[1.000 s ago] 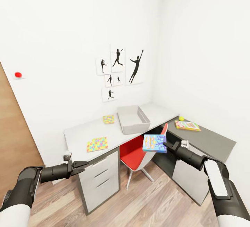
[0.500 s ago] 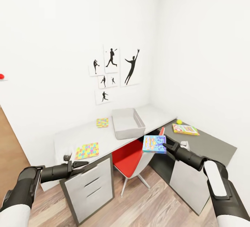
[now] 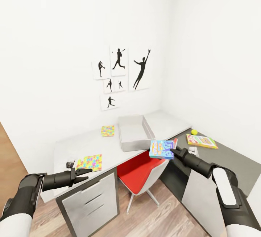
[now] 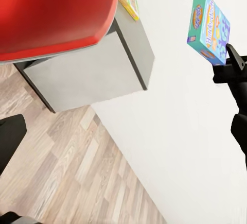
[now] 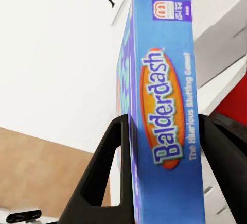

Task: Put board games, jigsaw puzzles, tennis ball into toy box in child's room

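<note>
My right gripper (image 3: 173, 152) is shut on a blue-yellow board game (image 3: 161, 149), holding it in the air over the red chair, just in front of the grey toy box (image 3: 135, 133). The right wrist view shows the game (image 5: 164, 110) clamped edge-on between both fingers (image 5: 110, 167). One jigsaw puzzle (image 3: 107, 131) lies left of the toy box, another (image 3: 90, 162) near the table's (image 3: 69, 150) front edge. A second board game (image 3: 202, 141) and the tennis ball (image 3: 194, 131) lie on the dark right section. My left gripper (image 3: 86, 174) hovers open by the near puzzle. The bed is out of view.
A red chair (image 3: 139, 170) is tucked under the table between the white drawers (image 3: 90, 200) and the right cabinet (image 4: 87, 74). Sports silhouette pictures (image 3: 119, 73) hang on the wall. A brown door (image 3: 9, 157) edges the left. Wood-plank floor (image 3: 156, 219) lies in front.
The whole view has shifted and the table looks slightly nearer, so the camera has moved. Both arms keep their pose and the right gripper still holds the game.
</note>
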